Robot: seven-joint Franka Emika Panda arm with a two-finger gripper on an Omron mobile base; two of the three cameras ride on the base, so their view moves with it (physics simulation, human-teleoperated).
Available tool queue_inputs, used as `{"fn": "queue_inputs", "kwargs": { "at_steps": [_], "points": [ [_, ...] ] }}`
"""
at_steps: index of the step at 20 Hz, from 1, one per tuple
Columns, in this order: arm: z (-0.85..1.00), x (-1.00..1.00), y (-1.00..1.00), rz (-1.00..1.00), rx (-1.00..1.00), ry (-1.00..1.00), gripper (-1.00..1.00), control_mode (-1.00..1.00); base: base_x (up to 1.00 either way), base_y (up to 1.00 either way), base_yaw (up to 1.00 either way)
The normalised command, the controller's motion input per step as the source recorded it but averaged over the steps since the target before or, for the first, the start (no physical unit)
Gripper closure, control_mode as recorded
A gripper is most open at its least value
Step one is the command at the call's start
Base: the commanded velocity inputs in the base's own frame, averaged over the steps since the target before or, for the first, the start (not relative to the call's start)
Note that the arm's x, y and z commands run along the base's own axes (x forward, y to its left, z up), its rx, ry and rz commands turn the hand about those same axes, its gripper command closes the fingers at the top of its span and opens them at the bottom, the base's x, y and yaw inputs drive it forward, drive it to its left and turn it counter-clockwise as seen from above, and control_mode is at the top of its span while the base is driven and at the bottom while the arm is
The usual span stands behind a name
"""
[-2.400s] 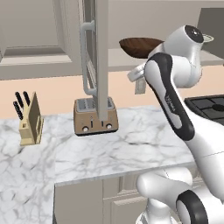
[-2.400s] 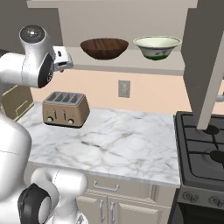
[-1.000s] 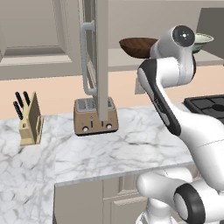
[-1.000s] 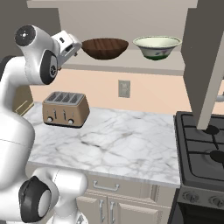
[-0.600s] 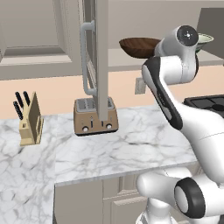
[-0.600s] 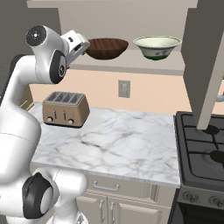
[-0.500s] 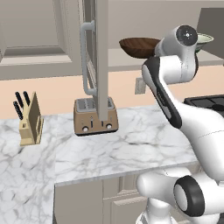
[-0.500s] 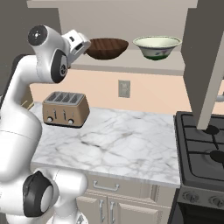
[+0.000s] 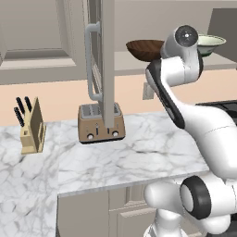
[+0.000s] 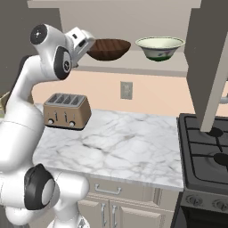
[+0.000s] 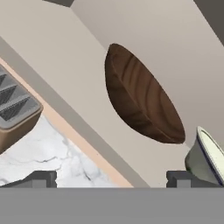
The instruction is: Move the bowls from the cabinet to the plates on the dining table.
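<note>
Brown wooden bowl and green bowl are seen on the cabinet shelf. Fingers are spread wide, empty, still short of the brown rim; it could be nudged into the green bowl.

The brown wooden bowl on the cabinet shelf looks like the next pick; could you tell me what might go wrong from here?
1. The wooden bowl is wide and shallow; the open pincer, still short of its rim, may slip off or push it deeper into the cabinet.
2. The green-cream bowl sits close beside it and could be knocked.
3. The open cabinet door hangs near the arm and might be struck on withdrawal.
</note>
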Motion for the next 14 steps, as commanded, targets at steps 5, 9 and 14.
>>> {"fn": "queue_inputs", "kwargs": {
  "at_steps": [5, 9, 14],
  "points": [
    [0.0, 0.37, -0.12, -0.03, 0.0, 0.0, -1.0, -1.0, 0.0, 0.0, 0.0],
    [0.0, 0.41, -0.06, -0.05, 0.0, 0.0, -1.0, -1.0, 0.0, 0.0, 0.0],
    [0.0, 0.46, -0.03, -0.02, 0.0, 0.0, -1.0, -1.0, 0.0, 0.0, 0.0]
  ]
}}
